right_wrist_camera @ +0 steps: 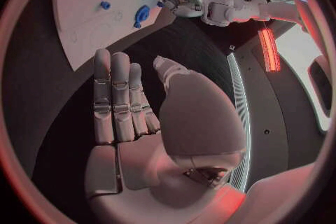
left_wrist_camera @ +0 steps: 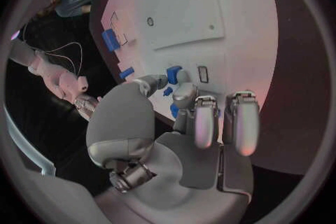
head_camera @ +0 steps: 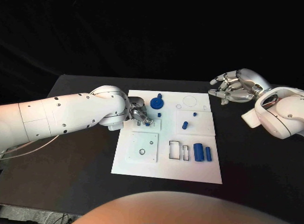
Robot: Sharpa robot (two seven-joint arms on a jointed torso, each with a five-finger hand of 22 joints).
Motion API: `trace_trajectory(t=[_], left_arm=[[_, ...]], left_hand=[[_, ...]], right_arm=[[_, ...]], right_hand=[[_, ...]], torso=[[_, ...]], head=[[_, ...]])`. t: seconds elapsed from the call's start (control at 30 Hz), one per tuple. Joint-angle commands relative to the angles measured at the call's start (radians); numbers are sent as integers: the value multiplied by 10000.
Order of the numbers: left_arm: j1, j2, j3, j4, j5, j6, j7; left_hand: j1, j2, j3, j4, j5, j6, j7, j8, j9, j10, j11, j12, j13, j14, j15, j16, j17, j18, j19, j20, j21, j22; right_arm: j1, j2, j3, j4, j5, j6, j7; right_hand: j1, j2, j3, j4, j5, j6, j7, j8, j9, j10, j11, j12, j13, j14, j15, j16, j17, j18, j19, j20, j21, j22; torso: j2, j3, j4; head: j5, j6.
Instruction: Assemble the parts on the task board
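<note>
The white task board (head_camera: 166, 163) lies in the middle of the table. My left hand (head_camera: 139, 115) is over its upper left part and its fingertips (left_wrist_camera: 183, 92) pinch a small blue part (left_wrist_camera: 173, 74) just above a raised square plate (head_camera: 154, 125). My right hand (head_camera: 234, 87) hovers off the board's far right corner with fingers extended and nothing in it. A blue gear-like part (head_camera: 158, 101) stands near the board's far edge. A small blue peg (head_camera: 159, 114) and a short blue part (head_camera: 185, 124) lie mid-board. Two blue cylinders (head_camera: 202, 152) lie at the right.
A square plate with holes (head_camera: 144, 147) sits at the board's lower left, and rectangular slots (head_camera: 179, 150) are beside it. A circular outline (head_camera: 190, 100) marks the far right of the board. Black table (head_camera: 259, 158) surrounds the board on both sides.
</note>
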Motion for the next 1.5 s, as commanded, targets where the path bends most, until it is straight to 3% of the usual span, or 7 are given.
trace_trajectory(t=[0.03,0.43,0.87,1.03,1.27,1.43,1.5], left_arm=[[-9,7,0,8,93,106,78],[-9,-101,71,31,91,-27,77],[117,-423,623,282,314,23,85],[404,-446,784,63,582,402,92],[1122,-70,864,-1112,549,1149,184],[1299,270,869,-1888,603,1369,292],[1330,377,861,-2148,623,1485,324]], left_hand=[[106,-27,-158,80,-70,22,25,-33,21,-30,-25,44,21,965,-70,45,2427,-86,390,-80,-14,1209],[64,12,-619,312,-266,68,20,-51,86,-16,-27,83,56,972,-72,57,2450,-82,387,-87,-25,1198],[20,0,-770,308,-366,44,22,-78,105,-18,-25,97,64,967,-71,48,2432,-86,395,-97,-19,1217],[144,50,-942,299,-363,-360,219,-645,-161,-178,128,-5,-103,947,43,14,2362,-81,378,-46,-40,1187],[480,43,-1142,309,-354,-463,434,-1254,-493,-559,324,-239,-399,926,216,-22,2290,-56,317,108,-101,1079],[718,67,-1297,295,-379,-803,760,-2100,-957,-1582,628,-1354,-1787,856,459,-142,2067,13,136,336,-284,733],[762,80,-1307,307,-367,-811,787,-2180,-1020,-1645,639,-1427,-1888,853,491,-148,2056,20,127,356,-295,714]], right_arm=[[-14,-6,0,2,29,98,125],[-32,-16,0,-13,59,100,140],[-53,-1,0,-68,82,92,144],[-56,8,0,-100,89,110,136],[-58,14,0,-142,94,129,115],[-59,29,0,-153,95,140,111],[-59,35,0,-157,96,144,109]], right_hand=[[51,10,-10,87,28,-3,29,58,16,-287,6,-70,-21,-73,6,-44,12,185,45,29,-75,-24],[-2,18,-65,144,5,-36,42,71,22,-310,21,-68,-66,-82,22,-124,29,185,51,44,-149,-79],[-38,26,-136,186,-49,-80,56,88,30,-361,39,-76,-127,-116,41,-247,43,185,47,63,-253,-157],[-41,28,-142,189,-52,-84,57,90,31,-366,41,-77,-133,-120,43,-260,44,184,46,65,-264,-165],[-40,29,-143,189,-52,-84,57,90,31,-367,41,-77,-134,-120,43,-262,45,185,46,65,-266,-166],[-38,32,-147,189,-52,-87,58,93,32,-369,42,-77,-141,-122,44,-275,46,185,46,67,-276,-174],[-38,32,-147,189,-52,-87,58,93,32,-369,42,-77,-141,-122,44,-275,46,185,46,67,-276,-174]], torso=[[6,3,-10],[3,-1,-6],[17,-7,-10],[18,-3,-3],[19,8,-7],[45,-17,-22],[49,-15,-24]], head=[[-2,2],[-13,2],[-26,2],[-42,2],[-28,2],[-67,2],[-64,2]])
